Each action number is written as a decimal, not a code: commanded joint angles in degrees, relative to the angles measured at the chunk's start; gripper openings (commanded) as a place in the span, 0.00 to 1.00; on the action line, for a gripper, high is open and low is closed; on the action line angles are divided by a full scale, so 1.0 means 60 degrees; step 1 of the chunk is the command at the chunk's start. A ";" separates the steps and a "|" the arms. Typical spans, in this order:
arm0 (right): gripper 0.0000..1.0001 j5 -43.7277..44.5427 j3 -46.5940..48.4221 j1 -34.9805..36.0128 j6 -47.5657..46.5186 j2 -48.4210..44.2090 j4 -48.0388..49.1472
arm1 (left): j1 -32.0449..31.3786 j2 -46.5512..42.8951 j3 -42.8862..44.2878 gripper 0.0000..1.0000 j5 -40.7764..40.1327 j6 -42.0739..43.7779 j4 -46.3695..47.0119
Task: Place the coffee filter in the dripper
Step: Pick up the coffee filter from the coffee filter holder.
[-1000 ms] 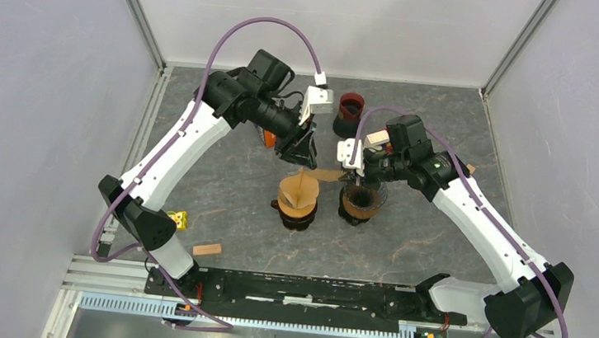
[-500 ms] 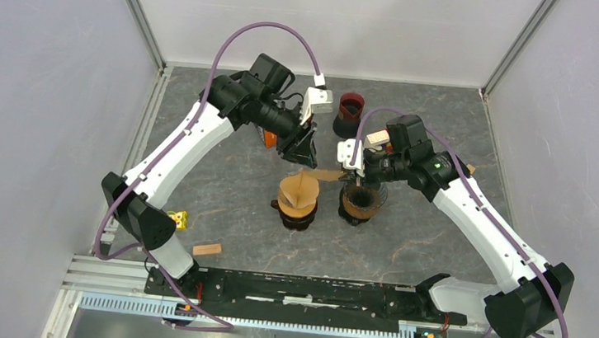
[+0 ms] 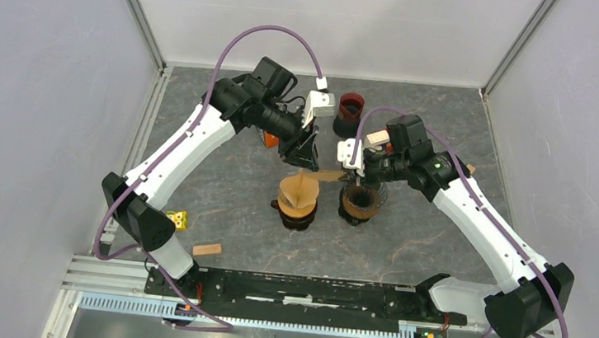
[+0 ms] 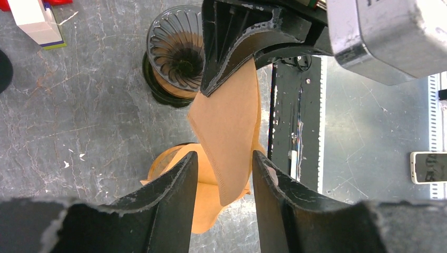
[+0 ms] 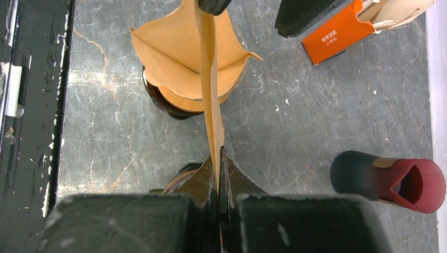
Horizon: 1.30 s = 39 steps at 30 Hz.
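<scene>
Nearest, at the lower left of the top view, a wooden block [image 3: 207, 250] and a yellow packet [image 3: 178, 220] lay on the table [image 3: 405, 245]. In the middle two drippers stood side by side: the lined dripper [image 3: 296, 217], already holding brown paper, and to its right the empty dripper [image 3: 362, 201].

Just above them in the frame the coffee filter [image 3: 325, 174] hung flat in the air between the two arms, in neither dripper. The right fingers [image 5: 204, 178] were clenched on one edge of it, over the empty dripper. The left fingers [image 4: 168, 184] stood apart, released, one on each side of the filter's other end. Whether either brushed the paper could not be told.

Farther back lay an orange box [image 3: 269, 139] and, toward the upper middle, a red cup [image 3: 350, 108].

Compared with a second before, the filter, both drippers and the right arm sat where they had been. The left arm had sunk slightly, and its purple cable [image 3: 268, 27] arched lower.
</scene>
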 commanded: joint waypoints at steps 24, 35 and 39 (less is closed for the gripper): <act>0.00 -0.0020 0.0220 0.0015 0.0255 0.0016 0.0085 | -0.0337 -0.0291 -0.0182 0.50 0.0307 -0.0177 0.0277; 0.00 0.0046 0.0215 0.0017 0.0285 0.0064 0.0082 | -0.0337 -0.0416 -0.0307 0.50 0.0366 -0.0133 0.0284; 0.00 0.0046 0.0209 0.0025 0.0285 0.0095 0.0060 | -0.0341 -0.0498 -0.0364 0.50 0.0392 -0.0101 0.0284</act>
